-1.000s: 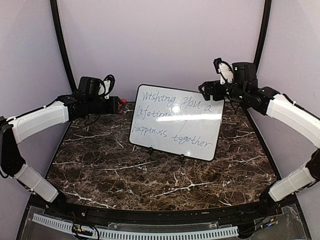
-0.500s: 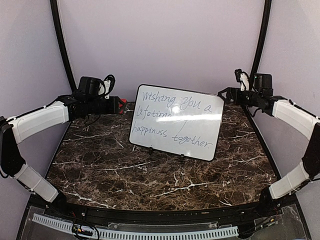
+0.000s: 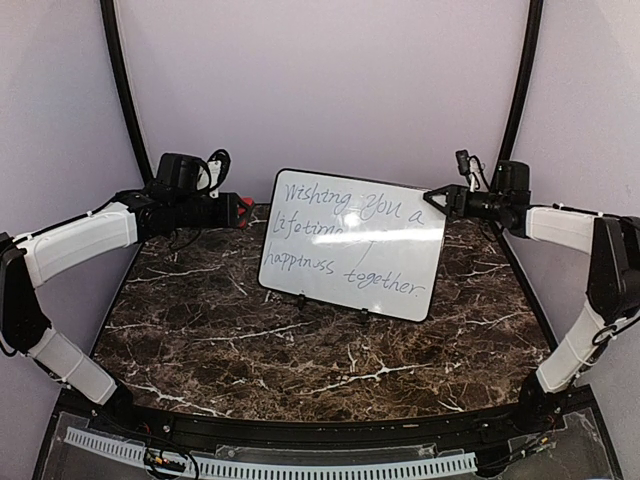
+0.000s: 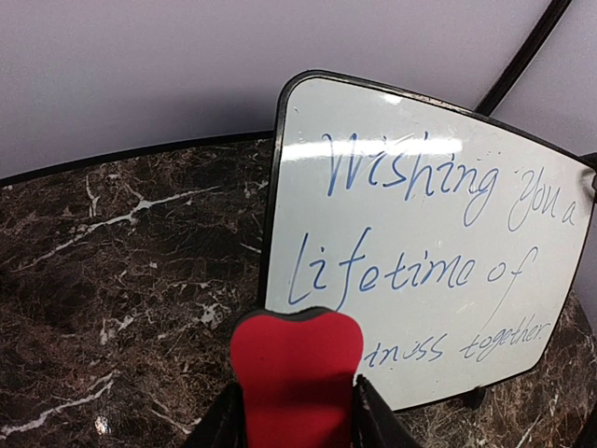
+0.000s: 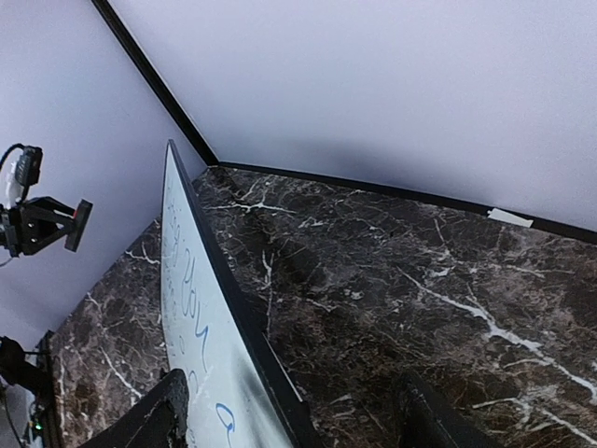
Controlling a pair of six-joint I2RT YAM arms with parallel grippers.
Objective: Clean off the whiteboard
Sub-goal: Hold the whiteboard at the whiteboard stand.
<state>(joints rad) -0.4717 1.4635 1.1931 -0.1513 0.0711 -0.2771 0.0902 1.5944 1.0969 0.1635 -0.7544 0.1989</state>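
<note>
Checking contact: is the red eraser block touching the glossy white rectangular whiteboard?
No, the red eraser block in the left gripper hangs left of the whiteboard, a gap between.

Here's a robot lab booth: plain lilac walls, black frame poles, marble-look table (a test rig, clearly), two white arms bolted on.
</note>
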